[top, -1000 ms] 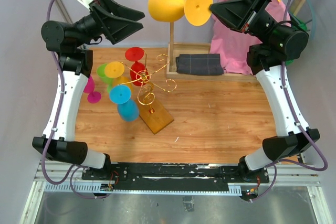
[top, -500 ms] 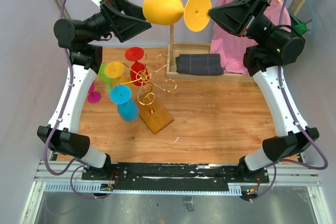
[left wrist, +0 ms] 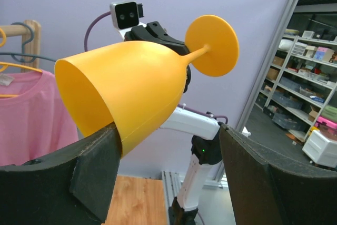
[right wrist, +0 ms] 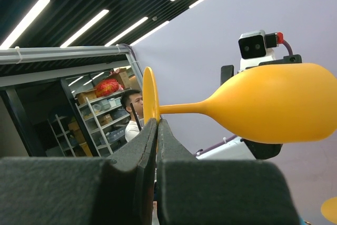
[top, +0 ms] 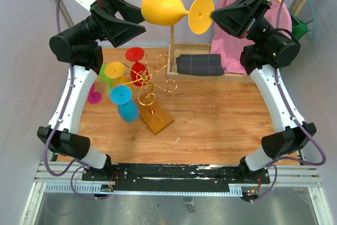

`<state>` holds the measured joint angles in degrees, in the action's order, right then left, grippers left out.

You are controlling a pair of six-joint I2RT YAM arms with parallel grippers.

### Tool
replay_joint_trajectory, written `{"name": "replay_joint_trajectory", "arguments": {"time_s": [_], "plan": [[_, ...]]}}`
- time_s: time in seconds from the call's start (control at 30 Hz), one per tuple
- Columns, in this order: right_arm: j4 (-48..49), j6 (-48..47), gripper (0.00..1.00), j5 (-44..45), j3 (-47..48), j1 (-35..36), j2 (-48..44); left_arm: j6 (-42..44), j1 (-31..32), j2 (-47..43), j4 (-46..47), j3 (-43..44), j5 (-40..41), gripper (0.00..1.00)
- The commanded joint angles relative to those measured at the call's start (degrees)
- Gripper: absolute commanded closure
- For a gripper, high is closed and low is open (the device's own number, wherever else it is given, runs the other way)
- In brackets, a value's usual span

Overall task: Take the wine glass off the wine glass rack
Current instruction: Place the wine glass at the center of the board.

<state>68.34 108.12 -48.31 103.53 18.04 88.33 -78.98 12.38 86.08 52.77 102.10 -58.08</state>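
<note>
An orange wine glass (top: 160, 7) is held sideways high above the table, its bowl to the left and its foot disc to the right. My right gripper (top: 213, 13) is shut on the rim of that foot disc, as the right wrist view shows with the wine glass (right wrist: 274, 104) and my right gripper (right wrist: 157, 122). My left gripper (top: 142, 19) is open with its jaws on either side of the bowl. In the left wrist view the wine glass (left wrist: 131, 82) rests against one finger of my left gripper (left wrist: 168, 130), and the other finger stands apart. The gold wine glass rack (top: 150, 92) stands below on its wooden base.
Red (top: 138, 64), yellow (top: 115, 69), blue (top: 124, 101), green (top: 104, 73) and magenta (top: 92, 92) glasses hang on or beside the rack. A wooden frame with a dark folded cloth (top: 199, 64) sits at the back, and a pink garment (top: 237, 25) hangs behind it.
My left gripper came in from the left until its jaws flank the bowl, and they have narrowed. The glass tilted a little, bowl end up. The right grip on the foot held.
</note>
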Motion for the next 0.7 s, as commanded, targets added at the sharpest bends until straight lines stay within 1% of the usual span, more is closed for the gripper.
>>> {"name": "replay_joint_trajectory", "arguments": {"time_s": [0.0, 0.17, 0.23, 0.3, 0.43, 0.47, 0.5, 0.57, 0.63, 0.67], "plan": [[5.13, 1.81, 0.99, 0.74, 0.66, 2.14, 0.63, -2.42, 0.4, -1.23, 5.01, -0.22, 0.51, 0.23], [5.33, 1.87, 0.99, 0.24, 0.65, 2.87, 0.87, -3.02, 0.44, 0.19, 5.63, 0.71, 0.75, 0.24], [5.48, 1.86, 0.99, 0.16, 0.63, 3.0, 0.87, -3.48, 0.43, 0.7, 6.12, 1.04, 0.91, 0.3], [5.57, 1.85, 0.99, 0.0, 0.6, 3.09, 0.8, -3.68, 0.43, 1.0, 6.36, 1.24, 0.96, 0.44], [6.07, 2.18, 0.99, -0.28, 0.14, 3.14, 0.93, -4.4, 0.54, 1.14, 7.53, 1.22, 1.02, 0.87], [6.23, 2.26, 0.99, -0.41, 0.02, 3.14, 1.01, -4.42, 0.48, 1.04, 7.71, 1.17, 1.04, 0.96], [6.32, 2.34, 0.99, -0.58, -0.42, 3.14, 1.03, -4.5, 0.53, 1.05, 7.96, 1.1, 1.0, 0.99], [6.8, 2.32, 0.98, -0.73, -1.49, 3.18, 1.0, -5.16, 0.52, 1.02, 9.1, 0.8, 1.02, 1.0], [8.64, 2.72, 0.77, -0.77, -3.11, 2.94, 0.97, -5.77, 0.48, 0.72, 10.05, 0.51, 1.04, 1.0], [10.04, 2.99, 0.7, -0.55, -4.34, 2.77, 1.02, -6.01, 0.46, 0.48, 10.41, 0.4, 1.0, 1.0]]}}
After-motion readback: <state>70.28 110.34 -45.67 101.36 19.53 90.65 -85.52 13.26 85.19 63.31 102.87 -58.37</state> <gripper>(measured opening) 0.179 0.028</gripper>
